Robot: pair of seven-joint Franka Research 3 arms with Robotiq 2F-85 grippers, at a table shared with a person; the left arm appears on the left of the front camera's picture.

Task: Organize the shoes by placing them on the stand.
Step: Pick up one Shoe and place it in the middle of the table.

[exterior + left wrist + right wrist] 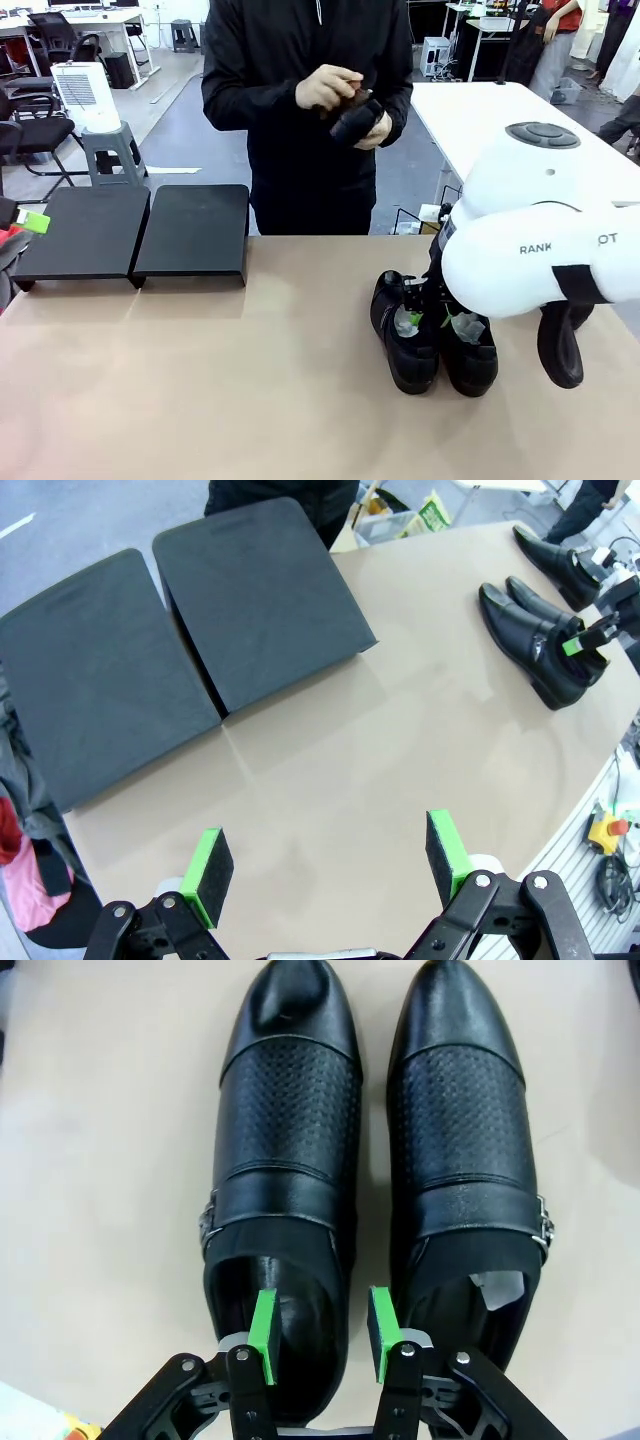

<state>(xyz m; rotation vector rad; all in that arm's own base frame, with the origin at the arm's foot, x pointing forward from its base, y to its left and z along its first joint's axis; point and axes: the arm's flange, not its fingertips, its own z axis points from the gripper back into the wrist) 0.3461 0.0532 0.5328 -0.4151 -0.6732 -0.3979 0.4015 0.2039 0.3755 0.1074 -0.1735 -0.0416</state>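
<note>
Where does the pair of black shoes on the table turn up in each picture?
Front view: the pair of shoes stands right of centre, toes away from the camera, under the white right arm.
Left wrist view: the pair lies far off, at the upper right.
Right wrist view: the pair seen from above, toes toward the top edge.
Shared landmark: the right gripper, its green pads at the shoes' heel openings.

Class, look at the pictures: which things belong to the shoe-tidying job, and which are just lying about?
Job: pair of shoes; shoe the person holds; stand.
Lying about: white appliance on grey stool; office chair; yellow button box.
</note>
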